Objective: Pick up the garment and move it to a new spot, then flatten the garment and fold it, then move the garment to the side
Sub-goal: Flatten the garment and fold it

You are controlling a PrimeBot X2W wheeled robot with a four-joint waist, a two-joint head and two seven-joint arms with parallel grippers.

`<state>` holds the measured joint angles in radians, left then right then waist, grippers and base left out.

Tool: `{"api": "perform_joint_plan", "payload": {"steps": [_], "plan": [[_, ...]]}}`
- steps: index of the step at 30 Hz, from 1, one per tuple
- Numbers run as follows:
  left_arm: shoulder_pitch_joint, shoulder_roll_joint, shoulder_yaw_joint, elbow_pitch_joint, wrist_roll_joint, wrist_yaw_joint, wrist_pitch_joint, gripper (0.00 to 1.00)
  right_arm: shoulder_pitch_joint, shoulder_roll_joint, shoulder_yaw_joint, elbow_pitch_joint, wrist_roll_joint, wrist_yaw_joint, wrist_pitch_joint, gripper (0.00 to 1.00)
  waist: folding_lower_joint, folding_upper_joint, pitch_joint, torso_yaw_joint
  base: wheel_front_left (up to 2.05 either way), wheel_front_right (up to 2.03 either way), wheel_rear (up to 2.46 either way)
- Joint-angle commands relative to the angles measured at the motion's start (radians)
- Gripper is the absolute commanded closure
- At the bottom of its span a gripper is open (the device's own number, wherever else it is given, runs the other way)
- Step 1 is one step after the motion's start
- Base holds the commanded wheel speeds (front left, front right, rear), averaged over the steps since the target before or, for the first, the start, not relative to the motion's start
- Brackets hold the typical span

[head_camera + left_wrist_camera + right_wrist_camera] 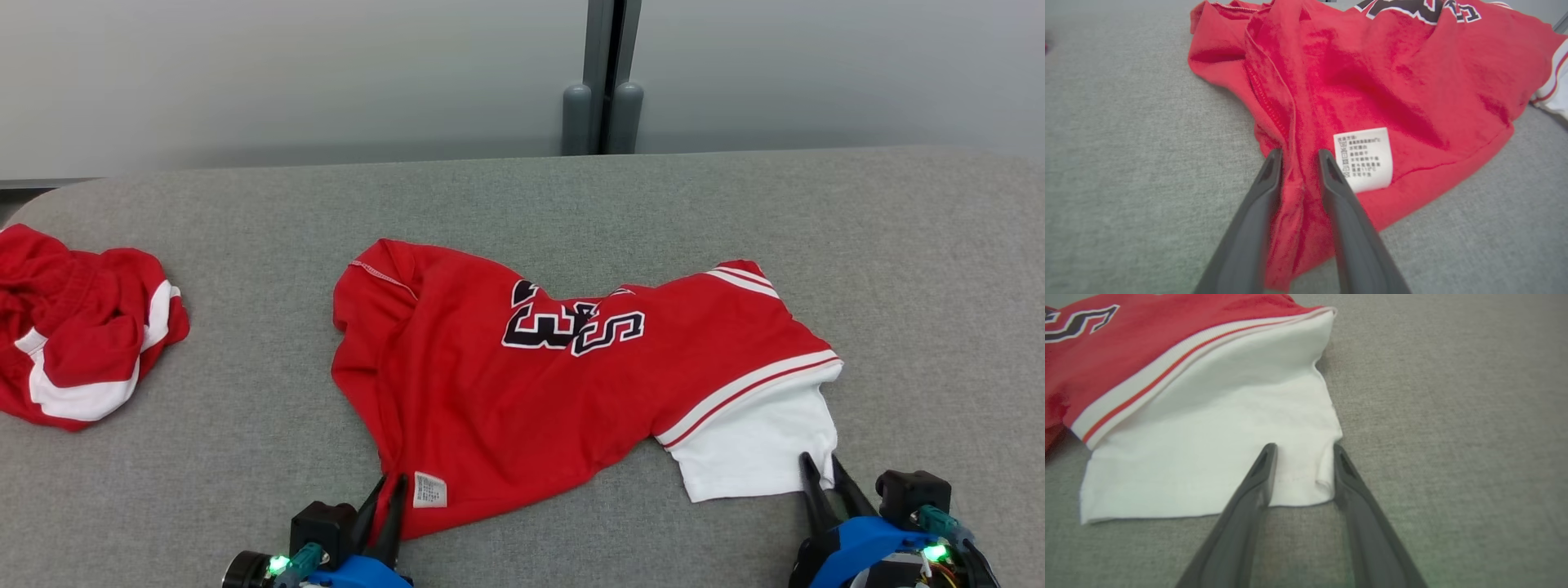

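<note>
Now — left hand (1299, 153) part-open, straddling garment (1372, 81) | right hand (1304, 447) part-open, straddling white hem (1208, 457)

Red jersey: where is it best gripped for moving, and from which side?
Probably its near edge, from the robot's side: the red jersey lies mostly flat, but a raised fold beside the care label and the loose corner of the white sleeve offer cloth to pinch.
</note>
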<state>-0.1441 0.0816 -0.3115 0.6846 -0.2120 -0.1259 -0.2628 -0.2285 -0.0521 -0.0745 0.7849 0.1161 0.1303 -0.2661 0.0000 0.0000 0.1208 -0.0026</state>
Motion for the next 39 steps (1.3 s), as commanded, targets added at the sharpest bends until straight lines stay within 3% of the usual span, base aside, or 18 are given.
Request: {"api": "perform_joint_plan", "payload": {"steps": [1,12,20,27,35,39], "plan": [[-0.018,0.003,-0.007,0.004,-0.006,-0.008,-0.003,1.00,-0.002,0.003,0.010,0.003,0.011,0.001,0.003,1.00,0.0000,0.0000,-0.001,-0.001,0.00,0.00,0.00],[-0.044,0.021,-0.021,-0.107,-0.077,-0.007,-0.003,1.00,-0.003,0.001,0.036,-0.162,0.061,0.001,0.001,1.00,0.0000,0.0000,-0.004,-0.009,0.00,0.00,0.00],[-0.178,0.104,-0.031,-0.251,-0.137,-0.005,-0.003,1.00,-0.137,0.000,0.090,-0.307,0.089,0.001,0.001,1.00,0.0000,0.0000,0.031,-0.030,0.00,0.00,0.00],[-0.465,0.194,-0.048,-0.262,-0.199,-0.004,0.026,1.00,-0.438,-0.005,0.129,-0.310,0.116,0.001,0.001,1.00,0.0000,0.0000,0.141,-0.062,0.00,0.00,0.00],[-0.887,0.288,-0.074,-0.201,-0.257,-0.004,0.084,1.00,-0.900,-0.009,0.095,-0.170,0.166,0.001,0.005,1.00,0.0000,0.0000,0.314,-0.099,0.00,0.00,0.00],[-1.090,0.305,-0.104,-0.146,-0.271,-0.004,0.092,1.00,-1.115,-0.018,0.064,-0.095,0.167,0.001,0.003,1.00,0.0000,0.0000,0.366,-0.107,0.00,0.00,0.00]]}}
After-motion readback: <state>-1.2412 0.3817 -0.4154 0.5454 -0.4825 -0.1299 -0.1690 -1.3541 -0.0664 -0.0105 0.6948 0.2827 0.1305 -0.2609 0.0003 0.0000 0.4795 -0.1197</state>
